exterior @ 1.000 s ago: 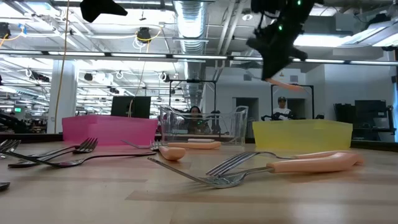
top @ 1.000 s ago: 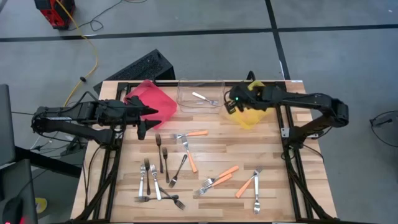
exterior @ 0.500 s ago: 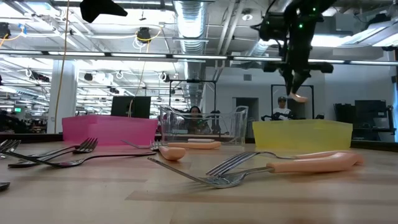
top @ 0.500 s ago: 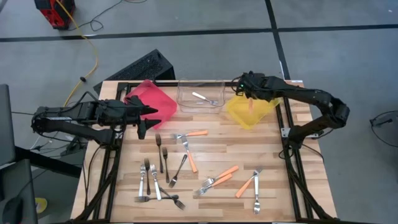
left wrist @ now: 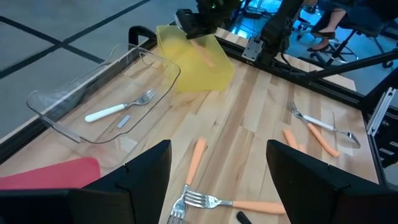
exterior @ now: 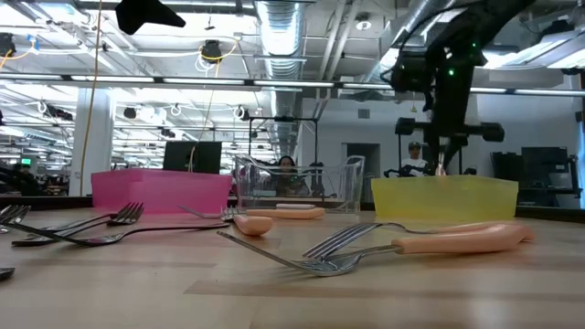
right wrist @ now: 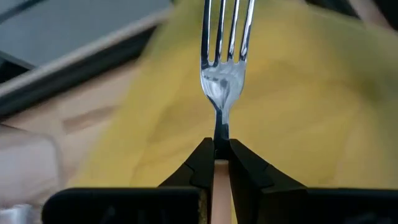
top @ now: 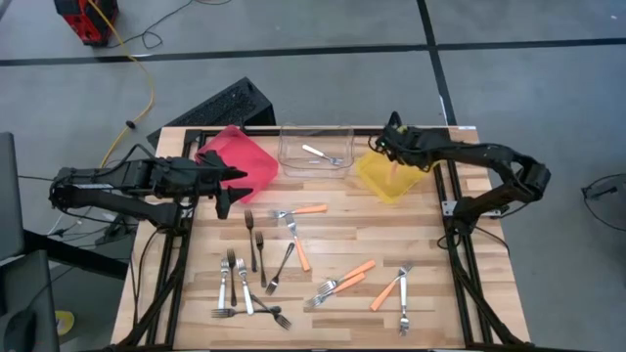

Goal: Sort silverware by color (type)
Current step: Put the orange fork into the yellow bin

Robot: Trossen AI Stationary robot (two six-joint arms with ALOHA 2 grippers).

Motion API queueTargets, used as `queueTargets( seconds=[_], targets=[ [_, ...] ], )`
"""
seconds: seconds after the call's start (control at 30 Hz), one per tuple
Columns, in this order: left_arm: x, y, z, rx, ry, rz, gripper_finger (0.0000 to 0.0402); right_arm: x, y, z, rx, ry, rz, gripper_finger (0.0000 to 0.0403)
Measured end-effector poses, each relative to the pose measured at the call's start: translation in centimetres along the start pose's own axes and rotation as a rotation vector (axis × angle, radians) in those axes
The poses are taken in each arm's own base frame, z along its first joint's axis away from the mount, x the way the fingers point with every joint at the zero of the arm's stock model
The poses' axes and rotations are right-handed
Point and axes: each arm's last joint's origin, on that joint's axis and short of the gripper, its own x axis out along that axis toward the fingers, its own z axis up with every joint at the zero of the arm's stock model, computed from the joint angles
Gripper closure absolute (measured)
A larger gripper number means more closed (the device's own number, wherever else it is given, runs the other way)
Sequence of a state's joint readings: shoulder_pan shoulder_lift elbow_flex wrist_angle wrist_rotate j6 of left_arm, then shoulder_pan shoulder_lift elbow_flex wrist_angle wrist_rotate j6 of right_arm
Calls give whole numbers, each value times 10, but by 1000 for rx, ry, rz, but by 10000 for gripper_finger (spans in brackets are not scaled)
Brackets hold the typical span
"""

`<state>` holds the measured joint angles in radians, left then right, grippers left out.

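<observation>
1. The right arm reaches in from the bench's right edge, elbow out past the frame, forearm running toward the far right corner. Its right gripper (top: 393,156) hangs over the yellow bin (top: 377,178), pointing down in the low view.
2. The right gripper is clamped on an orange-handled fork (right wrist: 222,68); its two dark fingers (right wrist: 200,163) pinch the neck where the orange handle meets the silver head.
3. The left arm waits along the bench's left side, its left gripper (top: 233,178) beside the red bin (top: 240,156) with the fingers spread wide and nothing between them.
4. Against a second ago, the right gripper has swung from the yellow bin's left edge to above its middle and turned to point more steeply down. The fork's orange handle, which stuck out sideways then, now hangs almost vertical, its lower end dipping behind the bin's rim in the low view. The left arm has not moved.
5. The held fork's long axis is close to upright: handle end down toward the bin, tines pointing up and away from the wrist camera.
6. One silver fork (top: 321,154) lies in the clear bin (top: 315,164), set diagonally. The rest of the forks lie scattered on the bench (top: 342,235): dark and silver ones (top: 252,279) toward the near left, orange-handled ones (top: 354,274) toward the near right.
</observation>
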<state>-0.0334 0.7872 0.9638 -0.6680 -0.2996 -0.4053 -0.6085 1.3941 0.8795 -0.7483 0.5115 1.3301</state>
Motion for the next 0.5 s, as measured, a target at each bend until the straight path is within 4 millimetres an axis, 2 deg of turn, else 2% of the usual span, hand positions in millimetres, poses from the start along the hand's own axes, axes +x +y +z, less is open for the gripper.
queueTargets(
  seconds=[0.5],
  targets=[
    [0,1,0,9,-4,20,155,24,-16,-10,32,11,-13,349]
  ],
)
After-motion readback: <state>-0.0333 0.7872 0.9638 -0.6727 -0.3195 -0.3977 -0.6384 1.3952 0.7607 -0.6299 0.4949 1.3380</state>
